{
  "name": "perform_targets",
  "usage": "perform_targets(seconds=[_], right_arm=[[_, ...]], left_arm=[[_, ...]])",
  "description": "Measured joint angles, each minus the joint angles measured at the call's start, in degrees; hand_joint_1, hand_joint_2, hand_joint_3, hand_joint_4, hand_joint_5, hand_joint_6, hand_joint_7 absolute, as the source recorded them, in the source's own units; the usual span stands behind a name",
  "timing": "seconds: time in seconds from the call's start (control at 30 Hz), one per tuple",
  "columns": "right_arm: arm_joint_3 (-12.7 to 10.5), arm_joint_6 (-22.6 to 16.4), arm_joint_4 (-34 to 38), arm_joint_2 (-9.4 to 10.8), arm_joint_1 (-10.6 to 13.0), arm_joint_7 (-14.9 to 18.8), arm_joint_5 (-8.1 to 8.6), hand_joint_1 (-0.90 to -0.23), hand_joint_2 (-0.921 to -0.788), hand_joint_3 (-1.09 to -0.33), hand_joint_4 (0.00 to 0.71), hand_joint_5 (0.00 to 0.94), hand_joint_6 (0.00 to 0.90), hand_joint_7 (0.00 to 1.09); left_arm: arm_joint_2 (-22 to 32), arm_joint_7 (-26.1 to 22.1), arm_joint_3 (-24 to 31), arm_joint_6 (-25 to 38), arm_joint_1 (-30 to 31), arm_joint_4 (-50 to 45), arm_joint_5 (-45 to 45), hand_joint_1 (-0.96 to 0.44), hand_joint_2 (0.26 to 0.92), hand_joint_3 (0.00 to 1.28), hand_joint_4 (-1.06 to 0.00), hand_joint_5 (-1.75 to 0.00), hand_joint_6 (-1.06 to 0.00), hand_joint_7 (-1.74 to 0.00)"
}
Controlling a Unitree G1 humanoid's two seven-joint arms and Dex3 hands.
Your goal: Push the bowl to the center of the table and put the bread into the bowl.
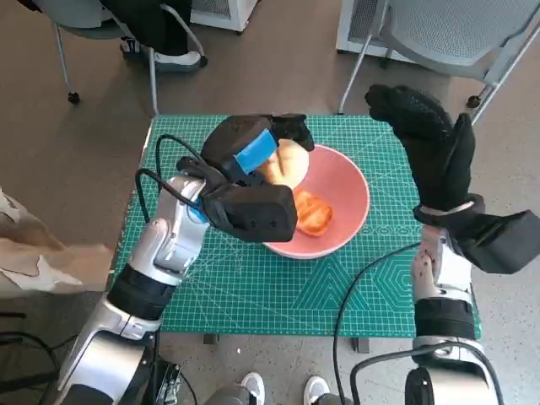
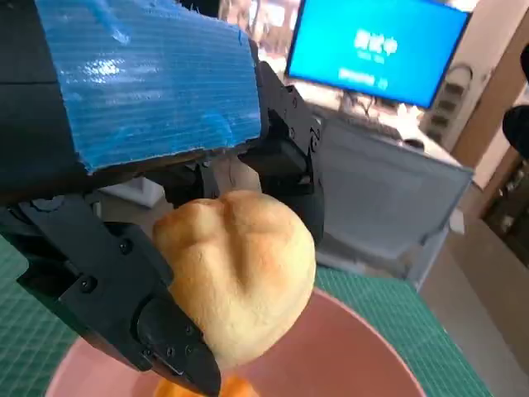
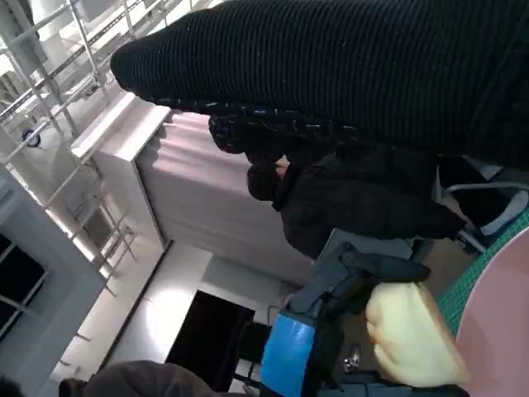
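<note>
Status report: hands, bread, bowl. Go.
Left robot hand grips bread over pink bowl. Right robot hand raised, holding nothing. Orange item already lies in bowl.

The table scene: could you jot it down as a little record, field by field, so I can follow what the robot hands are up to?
bread: pale round bun, held over the bowl
bowl: pink, on the green mat, something orange inside
left robot hand: grips the bread above the bowl's rim
right robot hand: raised beside the bowl, holds nothing
nearby: a person in dark clothes sits beyond the table
</note>
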Motion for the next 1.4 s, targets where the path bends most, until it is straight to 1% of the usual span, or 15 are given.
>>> perform_targets(seconds=[0.03,0.07,0.1,0.17,0.2,0.27,0.4,0.63,0.87,0.97,1.13,1.2,1.27,1.4], right_arm=[[0.01,0.02,-0.01,0.05,0.00,-0.11,0.00,-0.669,-0.921,-0.825,0.184,0.002,0.002,0.55],[0.02,0.02,-0.05,0.15,0.00,-0.19,-0.01,-0.669,-0.921,-0.825,0.184,0.002,0.002,0.56],[0.06,0.03,-0.08,0.24,0.00,-0.26,-0.03,-0.669,-0.921,-0.825,0.184,0.002,0.002,0.56],[0.13,0.03,-0.10,0.35,0.01,-0.41,-0.07,-0.670,-0.921,-0.824,0.184,0.002,0.002,0.56],[0.13,0.04,-0.10,0.35,0.01,-0.47,-0.07,-0.671,-0.921,-0.824,0.184,0.002,0.002,0.56],[0.13,0.03,-0.10,0.35,0.02,-0.59,-0.07,-0.673,-0.921,-0.824,0.184,0.002,0.002,0.56],[0.19,0.03,-0.10,0.36,0.04,-0.67,-0.09,-0.676,-0.921,-0.822,0.184,0.002,0.000,0.55],[0.71,-0.07,-0.06,0.55,0.04,-0.67,-0.12,-0.673,-0.921,-0.822,0.183,0.001,0.000,0.55],[0.90,-0.18,-0.01,0.59,0.04,-0.67,-0.11,-0.669,-0.921,-0.822,0.183,0.001,0.001,0.55],[0.93,-0.19,-0.07,0.65,0.06,-0.67,-0.10,-0.670,-0.921,-0.821,0.182,0.000,0.002,0.55],[0.94,-0.19,-0.73,0.64,0.15,-0.67,-0.06,-0.670,-0.921,-0.820,0.181,0.000,0.003,0.54],[1.00,-0.19,-1.33,0.65,0.15,-0.67,-0.04,-0.671,-0.921,-0.818,0.182,0.000,0.004,0.54],[1.13,-0.19,-2.06,0.68,0.15,-0.69,-0.05,-0.672,-0.921,-0.815,0.182,0.000,0.005,0.54],[1.82,-0.04,-4.39,1.28,0.28,-1.18,-0.14,-0.671,-0.921,-0.811,0.182,0.001,0.007,0.54]], left_arm=[[0.16,-2.09,0.00,-0.10,-0.21,0.39,-1.13,-0.01,0.796,0.13,-0.18,-0.40,-0.21,-0.38],[0.42,-4.57,-0.01,-0.29,-0.45,0.88,-2.20,-0.07,0.771,0.12,-0.12,-0.25,-0.16,-0.30],[0.75,-6.85,-0.06,-0.48,-0.69,1.45,-3.23,-0.13,0.753,0.11,-0.07,-0.16,-0.14,-0.24],[1.46,-10.59,-0.19,-1.10,-1.13,2.57,-4.47,-0.19,0.736,0.10,-0.04,-0.08,-0.11,-0.20],[1.76,-11.65,-0.24,-1.54,-1.36,3.23,-4.81,-0.24,0.732,0.09,-0.02,-0.05,-0.11,-0.18],[2.32,-12.66,-0.24,-2.54,-1.64,4.24,-5.33,-0.29,0.736,0.07,-0.01,-0.03,-0.11,-0.15],[2.78,-11.99,-0.15,-4.58,-1.80,5.44,-5.37,-0.36,0.747,0.04,0.00,0.00,-0.11,-0.11],[2.77,-10.20,0.25,-7.65,-1.79,6.58,-5.65,-0.41,0.757,0.03,0.00,0.00,-0.11,-0.09],[2.82,-9.42,2.96,-11.13,-1.46,7.61,-8.56,-0.49,0.787,0.03,0.00,0.00,-0.11,-0.07],[2.76,-9.45,6.04,-13.71,-0.70,8.09,-12.99,-0.51,0.815,0.04,0.00,0.00,-0.12,-0.07],[0.31,-9.22,13.52,-22.62,0.45,11.77,-24.44,-0.53,0.860,0.04,0.00,0.00,-0.15,-0.08],[-1.60,-9.38,16.47,-25.82,0.96,13.15,-29.48,-0.53,0.889,0.05,0.00,0.00,-0.16,-0.08],[-3.59,-9.86,18.91,-28.50,1.52,13.99,-33.89,-0.53,0.905,0.06,0.00,0.00,-0.16,-0.08],[-7.78,-12.22,23.90,-33.50,3.05,15.22,-43.27,-0.57,0.917,0.12,-0.03,-0.01,-0.19,-0.08]])
